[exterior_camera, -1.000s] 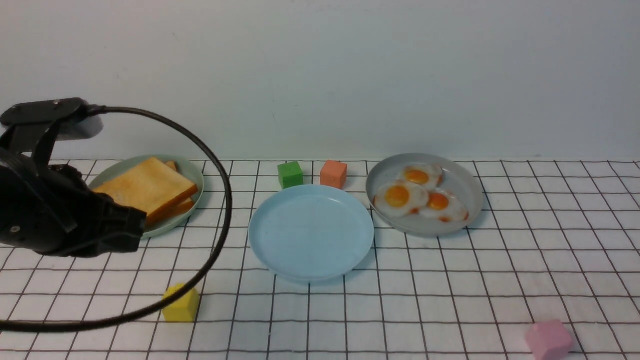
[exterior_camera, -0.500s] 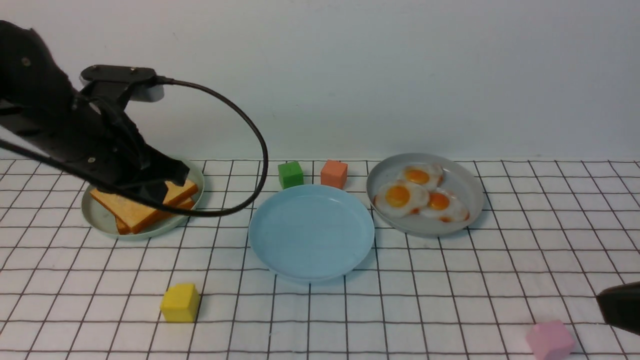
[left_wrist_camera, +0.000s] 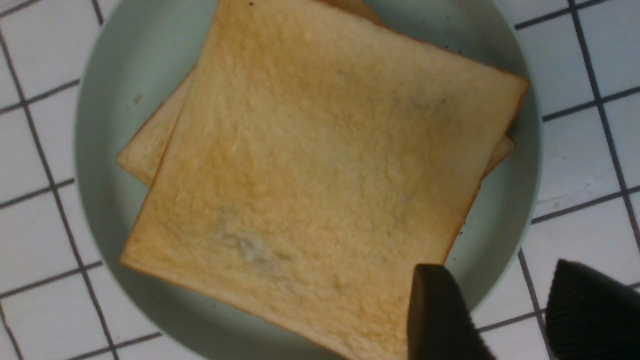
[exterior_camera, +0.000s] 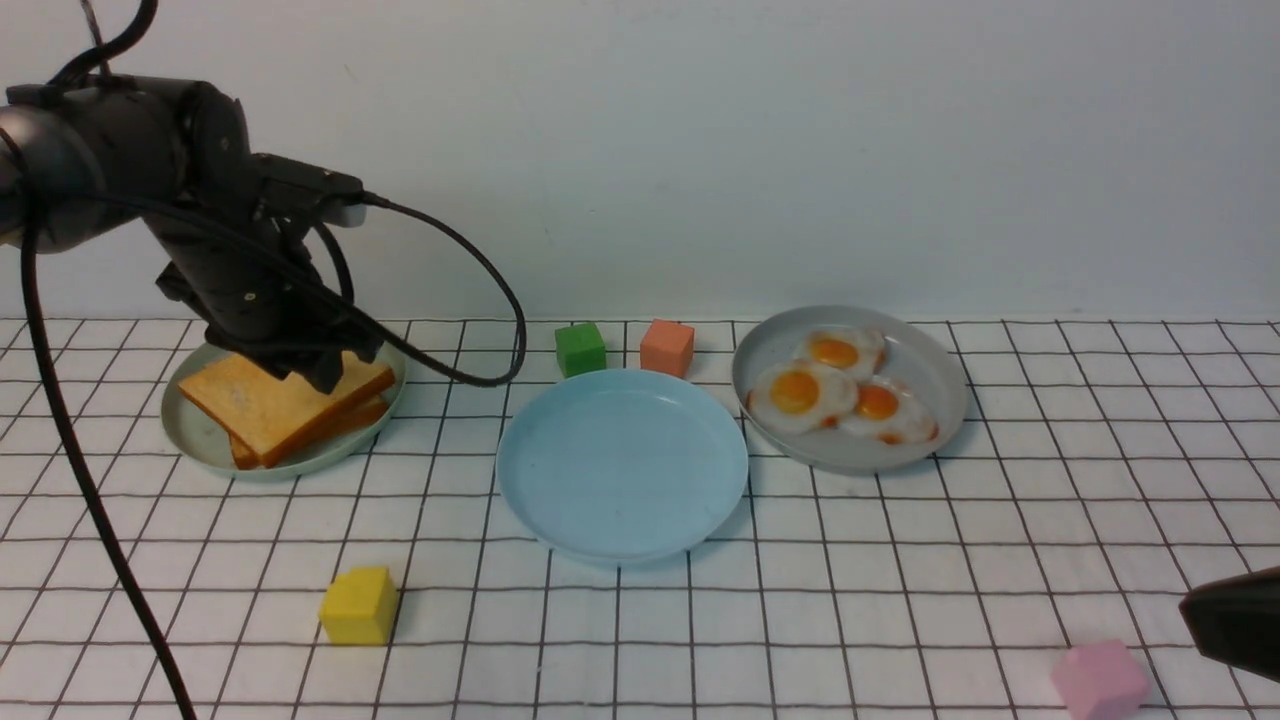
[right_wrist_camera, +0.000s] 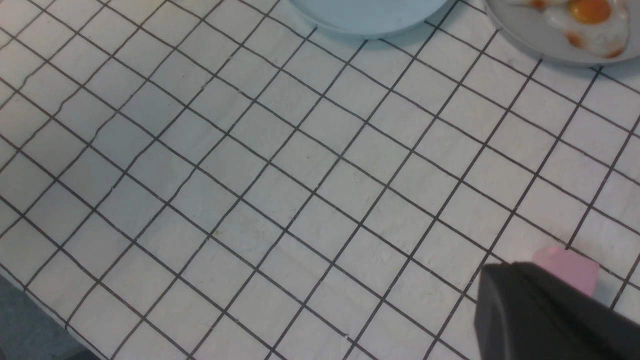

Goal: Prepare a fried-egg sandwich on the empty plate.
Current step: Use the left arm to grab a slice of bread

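On the pale green plate (exterior_camera: 195,440), the top toast slice (left_wrist_camera: 320,170) lies flat, skewed to the checked cloth (exterior_camera: 900,560), hiding most of the lower slice (left_wrist_camera: 145,150). The left gripper (left_wrist_camera: 497,272) hangs open, empty-jawed, over one corner. The right gripper (right_wrist_camera: 500,295), mostly cut off, is closed. The empty plate (exterior_camera: 620,465) sits mid-cloth.

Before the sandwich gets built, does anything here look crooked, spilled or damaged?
Nothing spilled or damaged. Only the two toast slices on the pale green plate sit askew, the top one twisted off the lower; the three fried eggs overlap on the grey plate.
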